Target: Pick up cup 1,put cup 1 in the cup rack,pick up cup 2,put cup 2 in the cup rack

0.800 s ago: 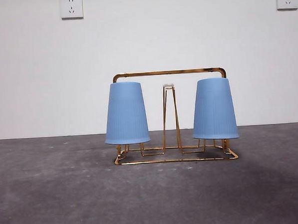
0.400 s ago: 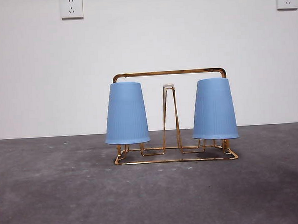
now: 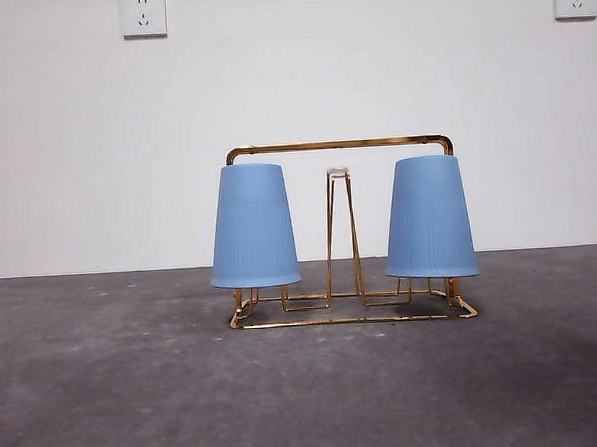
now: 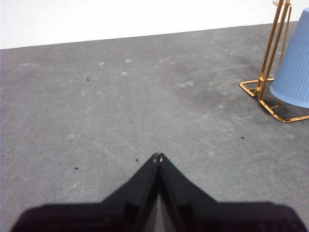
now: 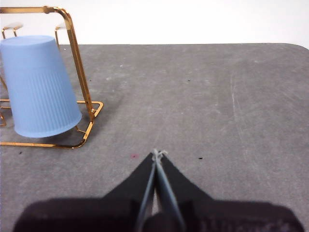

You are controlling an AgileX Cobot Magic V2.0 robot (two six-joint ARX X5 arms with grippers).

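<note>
The cup rack [image 3: 344, 236] stands upright on the grey desk [image 3: 117, 393], its long axis running side to side across the front view, with the arched top bar level above the base. Two blue cups hang on it upside down, mouths toward the desk and closed ends up: one cup [image 3: 254, 227] at one end, the other cup [image 3: 429, 218] at the opposite end. Between them a narrow peg with a white tip [image 3: 337, 170] stands bare.

The left hand [image 4: 158, 155] has its jaws pressed together at the tips and grips nothing. It sits low over bare desk, with the rack's corner and one cup's rim [image 4: 292, 67] ahead of it and off to one side, well apart. The right hand [image 5: 157, 153] is likewise closed tip to tip and empty, with the rack's end and a cup [image 5: 41, 86] ahead and to its other side, well apart.

Open desk lies around both hands and in front of the rack. The right wrist view shows the desk's far edge and a rounded corner [image 5: 300, 47], which the front view does not. The front view alone shows both cups at once, plus two wall sockets [image 3: 143, 13]; neither hand appears there.
</note>
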